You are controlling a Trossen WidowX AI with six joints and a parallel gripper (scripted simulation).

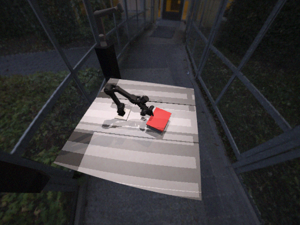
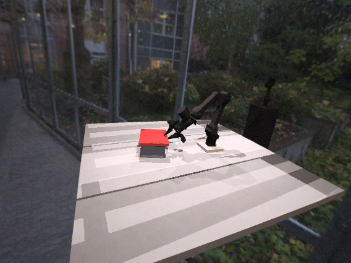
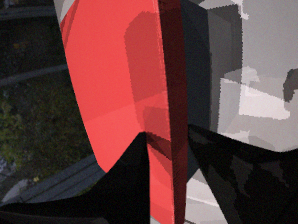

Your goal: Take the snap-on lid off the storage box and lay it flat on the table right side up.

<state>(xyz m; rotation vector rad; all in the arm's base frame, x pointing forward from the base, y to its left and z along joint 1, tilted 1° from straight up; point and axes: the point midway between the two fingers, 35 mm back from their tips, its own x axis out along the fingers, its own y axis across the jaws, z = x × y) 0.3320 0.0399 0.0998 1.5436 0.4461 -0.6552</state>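
Note:
A flat red snap-on lid (image 1: 159,118) (image 2: 152,137) (image 3: 113,76) sits on top of a grey storage box (image 2: 152,151) (image 3: 200,63) near the middle of the striped table (image 1: 137,156) (image 2: 185,197). My gripper (image 1: 151,113) (image 2: 169,133) (image 3: 165,133) is at the lid's edge on the side nearest the arm's base. It is shut on the lid's rim: in the wrist view one black finger lies over the red top and the other under the rim.
The arm's base stands on a small white plate (image 1: 123,115) (image 2: 210,147) beside the box. A dark post (image 1: 106,62) (image 2: 260,125) stands off the table's far edge. Metal fence frames run along both sides.

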